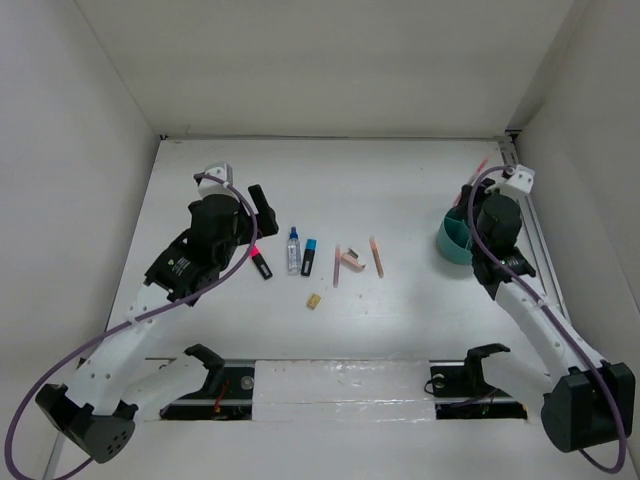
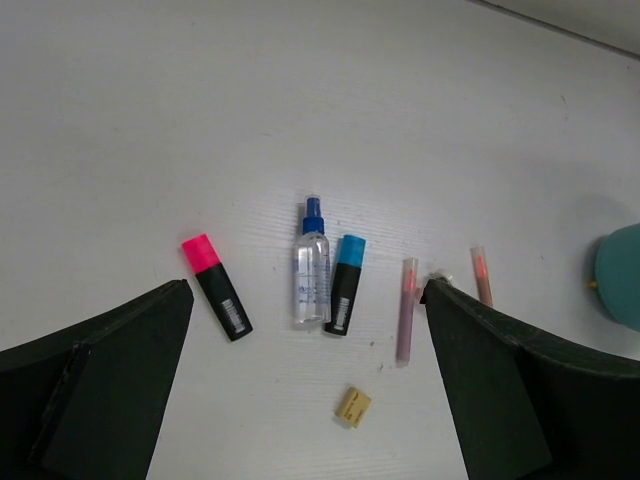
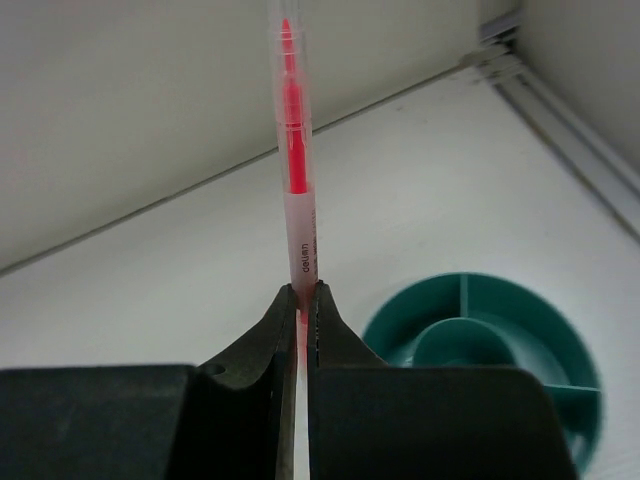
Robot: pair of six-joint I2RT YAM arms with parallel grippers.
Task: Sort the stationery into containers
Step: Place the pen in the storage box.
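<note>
Near the teal cup (image 3: 430, 290), the right gripper (image 3: 304, 300) pinches a thin pen (image 3: 293, 180) tightly partway along its length; I think it may swing and land outside. The left gripper (image 2: 305, 300) hangs wide open, empty.

Each arm (image 1: 540, 330) has smooth white plastic link shells (image 1: 120, 350) joined by bulky matte black motor housings (image 1: 585, 410), with a small white cap (image 1: 516, 178) near the wrist. A thin purple cable (image 1: 150, 316) loops loosely along each arm. Each wrist ends in flat, wedge-shaped matte black fingers (image 2: 100, 390) tapering to blunt tips.
</note>
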